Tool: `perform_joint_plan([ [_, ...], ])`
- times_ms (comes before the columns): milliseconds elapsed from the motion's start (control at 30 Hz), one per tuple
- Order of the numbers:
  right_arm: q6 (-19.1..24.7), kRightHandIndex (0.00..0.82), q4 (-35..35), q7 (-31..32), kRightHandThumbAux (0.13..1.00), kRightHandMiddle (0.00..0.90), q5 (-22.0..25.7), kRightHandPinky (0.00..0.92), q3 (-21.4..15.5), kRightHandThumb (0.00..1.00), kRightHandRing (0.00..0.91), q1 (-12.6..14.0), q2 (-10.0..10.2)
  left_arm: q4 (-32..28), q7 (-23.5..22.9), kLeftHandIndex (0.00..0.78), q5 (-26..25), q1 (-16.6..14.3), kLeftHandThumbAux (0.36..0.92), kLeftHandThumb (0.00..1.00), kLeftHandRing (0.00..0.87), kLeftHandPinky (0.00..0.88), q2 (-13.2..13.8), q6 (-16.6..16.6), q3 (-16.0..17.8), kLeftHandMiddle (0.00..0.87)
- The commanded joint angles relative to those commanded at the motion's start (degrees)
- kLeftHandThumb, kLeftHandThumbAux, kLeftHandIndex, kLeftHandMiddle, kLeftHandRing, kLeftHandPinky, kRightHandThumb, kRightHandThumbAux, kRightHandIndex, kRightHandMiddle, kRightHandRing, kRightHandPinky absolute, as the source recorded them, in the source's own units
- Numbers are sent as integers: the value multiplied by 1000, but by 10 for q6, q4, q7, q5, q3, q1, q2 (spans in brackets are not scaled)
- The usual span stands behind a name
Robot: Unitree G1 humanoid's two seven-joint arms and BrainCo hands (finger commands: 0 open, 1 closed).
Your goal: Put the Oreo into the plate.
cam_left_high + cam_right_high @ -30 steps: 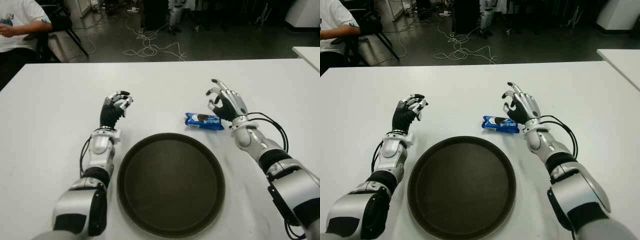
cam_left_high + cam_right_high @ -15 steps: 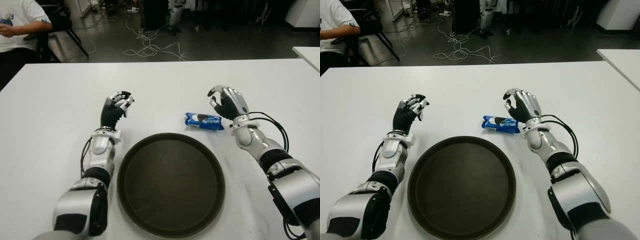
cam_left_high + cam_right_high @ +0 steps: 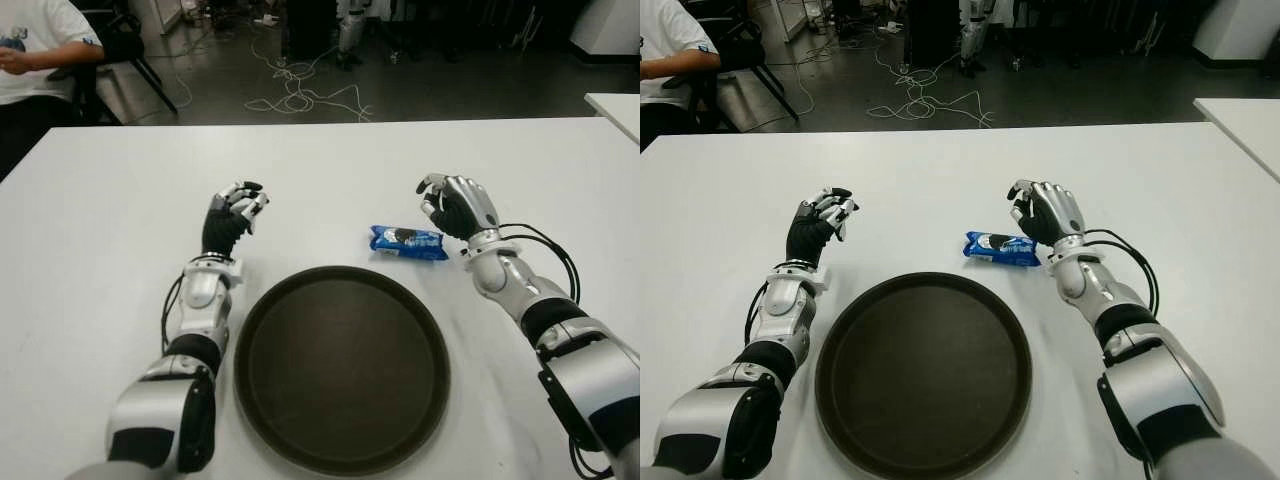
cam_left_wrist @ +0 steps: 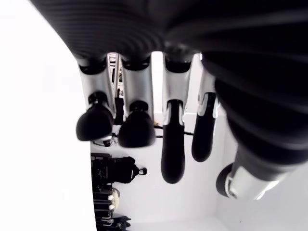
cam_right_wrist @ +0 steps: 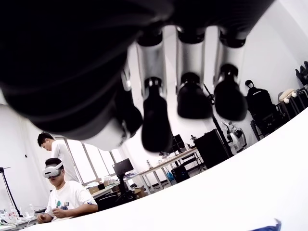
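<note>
The Oreo (image 3: 408,241), a small blue packet, lies flat on the white table (image 3: 110,200) just beyond the far right rim of the plate (image 3: 342,365), a round dark tray that holds nothing. My right hand (image 3: 445,203) hovers just right of the packet and slightly behind it, not touching it, its fingers curled in on nothing. The right wrist view shows those bent fingers (image 5: 190,98) with an empty palm and a blue corner of the Oreo (image 5: 270,225) at the picture's edge. My left hand (image 3: 240,205) shows to the left of the plate's far edge, fingers curled, holding nothing.
A person in a white shirt (image 3: 35,45) sits past the table's far left corner beside a chair. Cables (image 3: 300,95) lie on the floor beyond the far edge. Another white table (image 3: 618,108) shows at the far right.
My right hand's fingers have curled from spread to shut, staying beside the Oreo. The packet, the plate and my left hand have not moved.
</note>
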Motion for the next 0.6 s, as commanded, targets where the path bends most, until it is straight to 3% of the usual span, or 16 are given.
perform_joint_plan([
  [100, -2, 428, 4, 3, 709, 603, 3, 575, -2, 703, 623, 1, 4, -3, -7, 404, -2, 1, 668, 856, 795, 777, 0, -1, 0, 512],
  [233, 3, 411, 16, 16, 716, 436, 7, 438, -3, 687, 463, 4, 8, -4, -13, 403, -4, 1, 668, 856, 795, 782, 0, -2, 0, 512],
  [300, 7, 258, 16, 26, 621, 343, 8, 357, -1, 487, 371, 2, 7, -3, -13, 403, -5, 0, 668, 856, 802, 785, 0, -1, 1, 514],
  [400, 28, 95, 16, 39, 544, 178, -4, 204, 12, 300, 204, -2, 4, 0, -17, 402, -8, 0, 668, 855, 800, 781, 1, 2, 3, 513],
  [500, 46, 31, 15, 45, 511, 65, -15, 116, 24, 188, 88, -5, 2, 0, -22, 402, -11, 0, 669, 855, 798, 779, 0, 2, 5, 512],
  [600, 55, 10, 13, 48, 494, 21, -22, 65, 31, 145, 32, -6, 1, 0, -23, 402, -12, 1, 669, 854, 795, 778, 0, 1, 6, 510],
])
